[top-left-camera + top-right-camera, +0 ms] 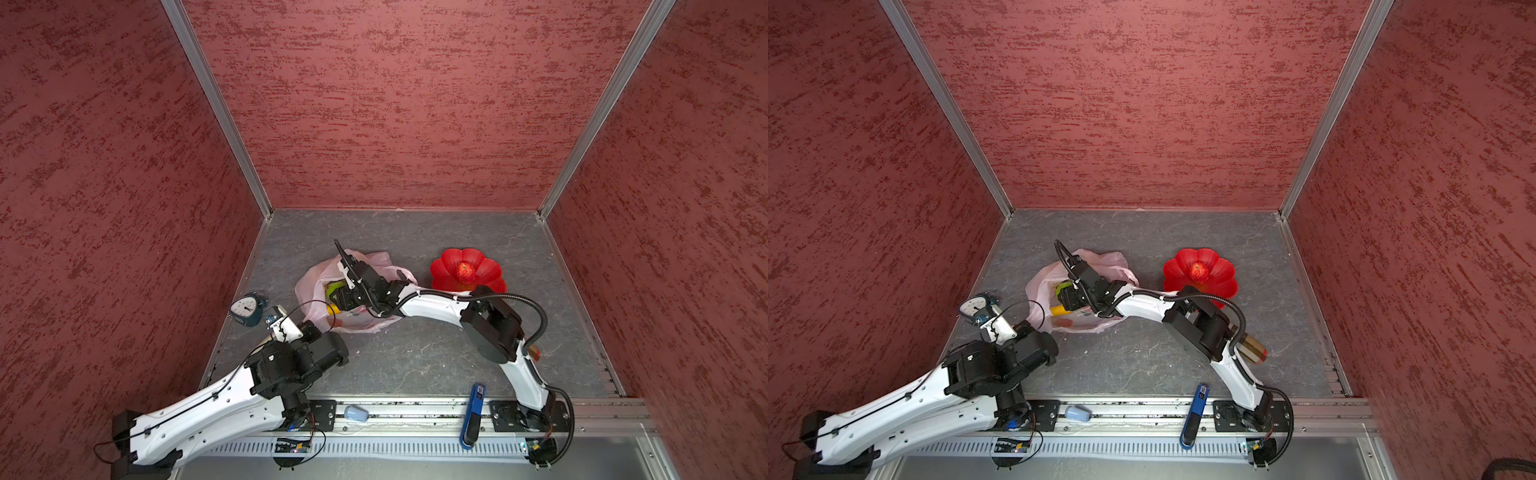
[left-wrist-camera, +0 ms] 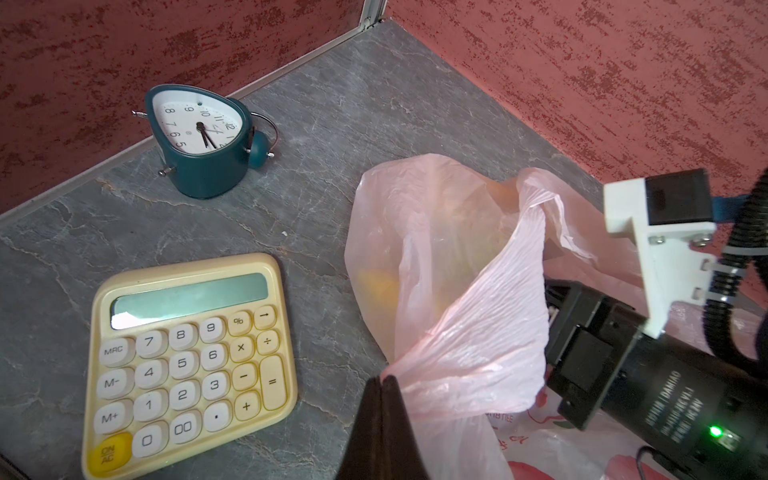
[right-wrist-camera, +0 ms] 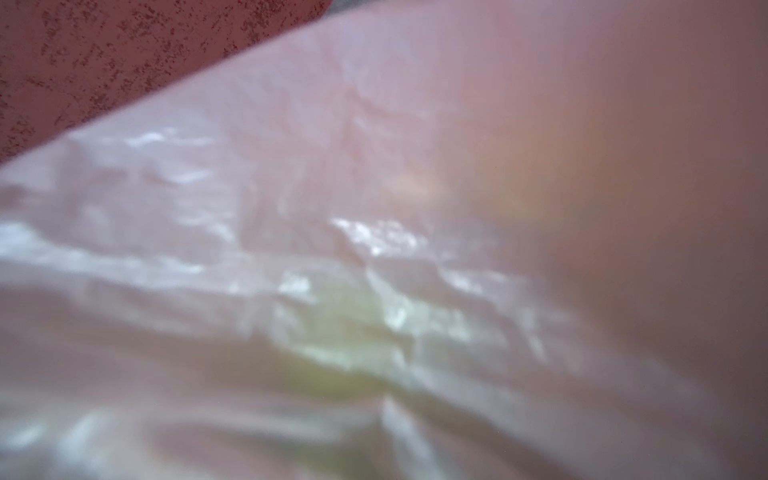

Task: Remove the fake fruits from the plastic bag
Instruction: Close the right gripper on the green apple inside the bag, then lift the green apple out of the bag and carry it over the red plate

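The pale pink plastic bag (image 1: 316,278) (image 1: 1042,286) lies left of centre on the grey floor. My left gripper (image 2: 383,380) is shut on a gathered fold of the plastic bag (image 2: 436,232). My right gripper (image 1: 337,297) (image 1: 1065,297) reaches into the bag's mouth from the right, beside a green fruit (image 1: 333,288) and above a yellow fruit (image 1: 332,310). Bag film (image 3: 291,208) covers the right wrist view and hides the jaws; a pale green-yellow shape (image 3: 345,332) shows through it. A red apple (image 1: 466,271) (image 1: 1199,272) sits in the red flower-shaped dish (image 1: 444,266).
A teal alarm clock (image 1: 246,308) (image 2: 199,137) stands by the left wall. A cream calculator (image 2: 187,361) lies in front of it, under my left arm. A blue stapler (image 1: 473,415) and a light blue cup (image 1: 356,413) lie on the front rail. Red walls enclose three sides.
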